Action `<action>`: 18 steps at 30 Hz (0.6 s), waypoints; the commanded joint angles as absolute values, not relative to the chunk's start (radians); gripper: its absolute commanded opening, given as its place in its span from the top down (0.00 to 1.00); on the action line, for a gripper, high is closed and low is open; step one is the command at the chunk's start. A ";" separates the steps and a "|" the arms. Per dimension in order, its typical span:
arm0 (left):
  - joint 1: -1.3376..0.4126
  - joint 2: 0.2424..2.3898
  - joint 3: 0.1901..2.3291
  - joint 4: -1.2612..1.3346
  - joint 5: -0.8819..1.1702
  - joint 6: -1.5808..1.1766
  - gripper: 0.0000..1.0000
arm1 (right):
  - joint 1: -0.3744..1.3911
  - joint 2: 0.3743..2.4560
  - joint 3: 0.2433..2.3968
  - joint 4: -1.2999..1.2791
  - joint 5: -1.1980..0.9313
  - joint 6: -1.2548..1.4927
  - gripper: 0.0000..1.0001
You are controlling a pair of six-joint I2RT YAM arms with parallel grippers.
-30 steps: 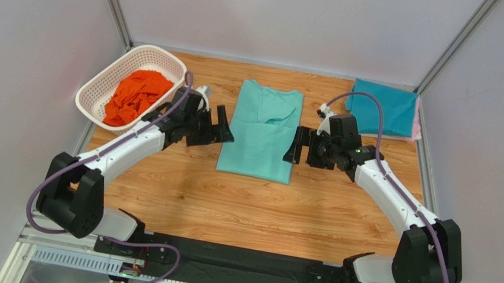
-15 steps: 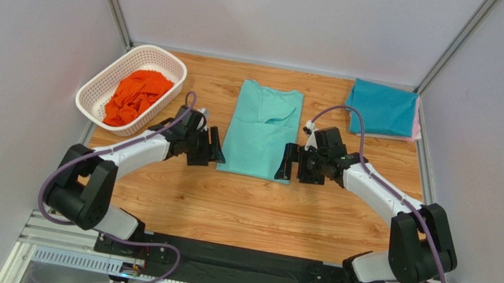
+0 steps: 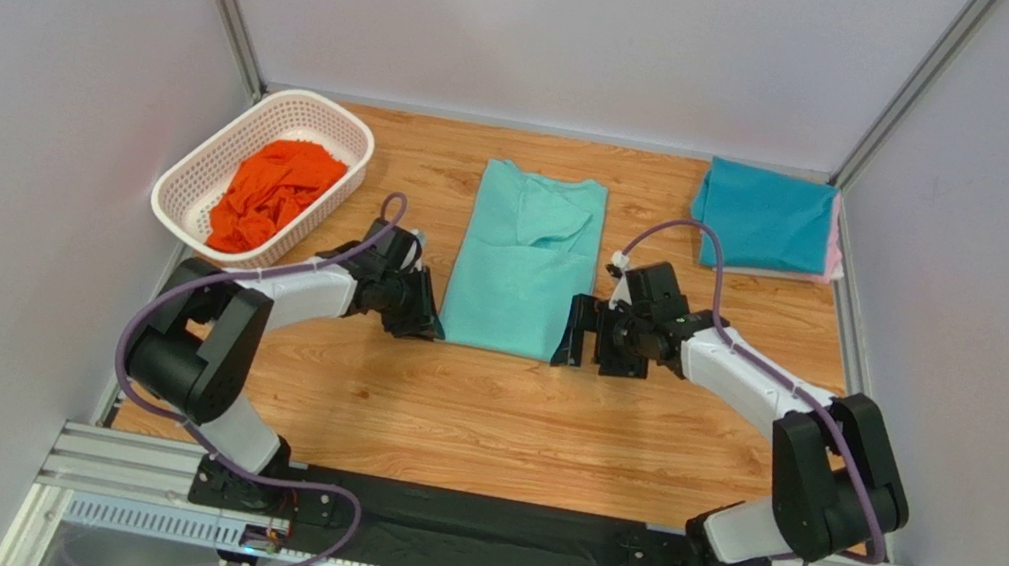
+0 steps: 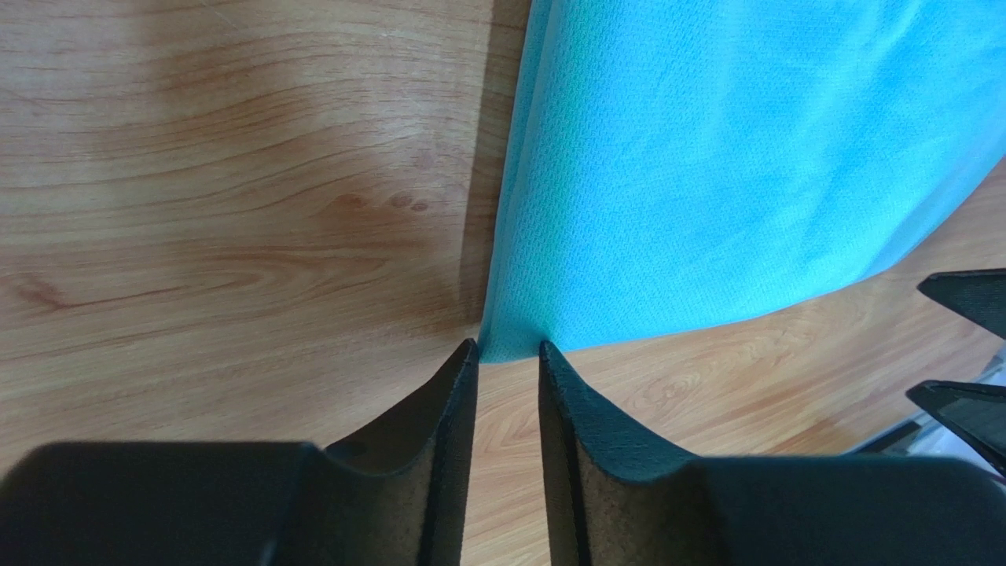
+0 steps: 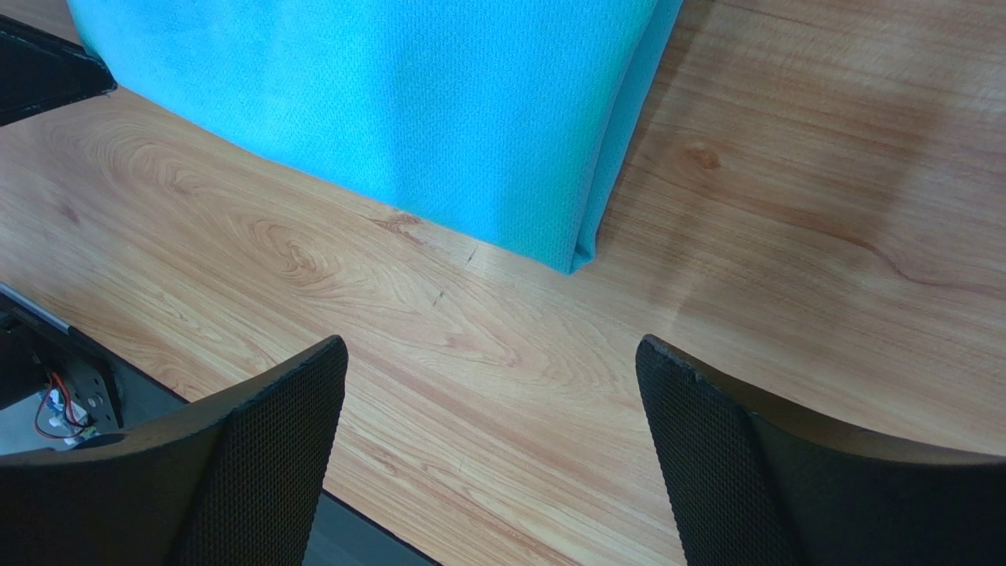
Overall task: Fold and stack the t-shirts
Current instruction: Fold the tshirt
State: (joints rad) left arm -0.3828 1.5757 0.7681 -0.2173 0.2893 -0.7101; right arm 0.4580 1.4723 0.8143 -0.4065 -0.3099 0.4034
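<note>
- Both arms have pulled back toward their bases since half a second ago. The left gripper [image 4: 508, 349] and right gripper [image 5: 490, 389] now sit at the near corners of the long mint-green cloth tee [image 3: 524, 264].
- Left gripper: its jaws are narrow, and the tee's corner sits right at the tips. I cannot tell whether cloth is pinched. It may catch only one layer, or nothing, and the corner would slip on lifting.
- Right gripper: it is wide and empty, with the other corner ahead of its mouth and not touching. If it closes short, only one side rises and the fold skews.
- Ahead of both, a wrinkle near the tee's far end could get folded in.
- Far beyond the right gripper, a folded teal tee [image 3: 764, 218] rests on a pink one [image 3: 832, 262], and a careless placement could shove that stack.
- Far beyond the left gripper, a crumpled orange tee [image 3: 269, 193] waits in the white perforated plastic basket [image 3: 196, 174].
</note>
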 commanded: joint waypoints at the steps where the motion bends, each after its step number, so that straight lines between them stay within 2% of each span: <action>1: -0.380 1.597 0.752 -0.156 0.327 -0.721 0.73 | 0.463 1.485 0.816 -0.370 -0.290 0.416 0.07; 3: -0.382 1.606 0.755 -0.155 0.325 -0.721 0.74 | 0.466 1.494 0.818 -0.365 -0.294 0.413 0.11; 4: -0.382 1.617 0.756 -0.156 0.328 -0.721 0.80 | 0.468 1.506 0.822 -0.365 -0.293 0.410 0.13; 6: -0.382 1.623 0.758 -0.153 0.327 -0.721 0.86 | 0.472 1.519 0.828 -0.368 -0.293 0.393 0.21; 7: -0.382 1.623 0.756 -0.156 0.324 -0.721 0.95 | 0.472 1.531 0.834 -0.367 -0.293 0.387 0.22; 8: -0.382 1.623 0.755 -0.160 0.322 -0.721 1.00 | 0.477 1.535 0.838 -0.368 -0.284 0.382 0.23; 13: -0.382 1.612 0.752 -0.175 0.301 -0.712 1.00 | 0.477 1.565 0.851 -0.374 -0.247 0.339 0.30; 15: -0.382 1.608 0.753 -0.178 0.301 -0.707 1.00 | 0.479 1.586 0.864 -0.377 -0.241 0.328 0.38; 18: -0.382 1.608 0.758 -0.184 0.298 -0.707 1.00 | 0.480 1.618 0.880 -0.377 -0.236 0.308 0.42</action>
